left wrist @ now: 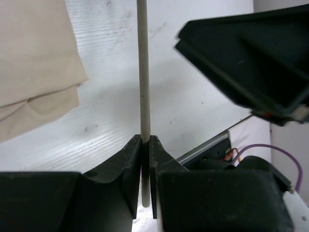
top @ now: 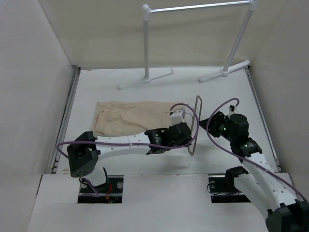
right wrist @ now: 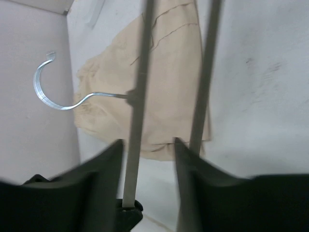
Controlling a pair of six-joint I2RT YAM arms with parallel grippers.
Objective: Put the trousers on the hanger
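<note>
The beige trousers (top: 129, 118) lie flat and wrinkled on the table, left of centre. They also show in the left wrist view (left wrist: 34, 63) and the right wrist view (right wrist: 166, 82). The grey wire hanger (top: 195, 124) stands on edge just right of them. My left gripper (top: 189, 135) is shut on one of its wires (left wrist: 144, 72), which runs up between the fingertips (left wrist: 146, 140). My right gripper (top: 208, 123) is open at the hanger's right side. In its view (right wrist: 147, 159) one hanger bar (right wrist: 137, 121) passes between the fingers, a second bar (right wrist: 205, 87) lies beyond, and the hook (right wrist: 48, 92) points left.
A white tubular clothes rack (top: 193, 8) stands at the back, its feet (top: 145, 79) on the table. Side walls close in left and right. Purple cables (top: 186, 107) loop over both wrists. The right gripper's black body (left wrist: 251, 53) hangs close beside the left one.
</note>
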